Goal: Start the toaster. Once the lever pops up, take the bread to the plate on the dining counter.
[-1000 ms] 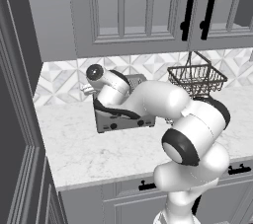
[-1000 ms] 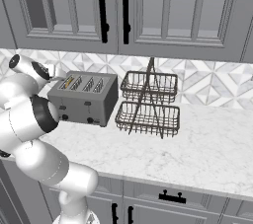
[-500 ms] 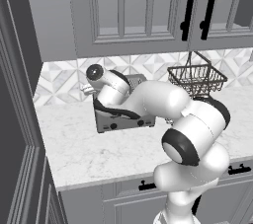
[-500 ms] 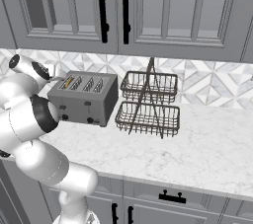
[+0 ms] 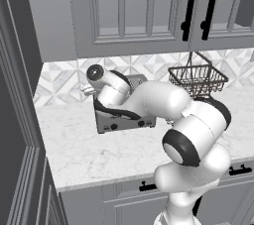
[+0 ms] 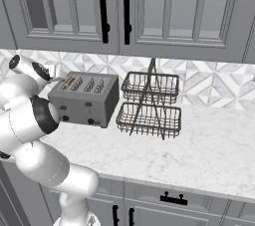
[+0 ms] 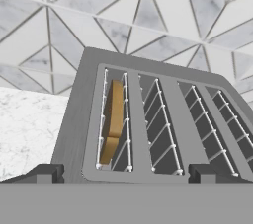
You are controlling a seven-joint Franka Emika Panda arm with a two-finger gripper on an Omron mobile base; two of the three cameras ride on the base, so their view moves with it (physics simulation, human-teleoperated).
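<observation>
The grey four-slot toaster (image 6: 84, 101) stands on the marble worktop against the tiled wall; my arm covers much of the toaster (image 5: 121, 122) in the left base view. In the hand view I look down on the toaster (image 7: 79, 119) from close above. The bread (image 7: 112, 119), a golden-tan slice, sits low in the leftmost slot; a sliver of the bread (image 6: 68, 83) shows in the end slot nearest my hand. My gripper (image 7: 126, 173) is open over the toaster's near edge, one fingertip (image 7: 47, 172) at each side, holding nothing. The plate and the dining counter are out of view.
A two-tier wire basket (image 6: 149, 110) stands just right of the toaster, also seen as the basket (image 5: 198, 78) behind my arm. Grey wall cabinets (image 6: 119, 11) hang low overhead. A tall dark cabinet side (image 5: 20, 120) bounds the worktop on the left.
</observation>
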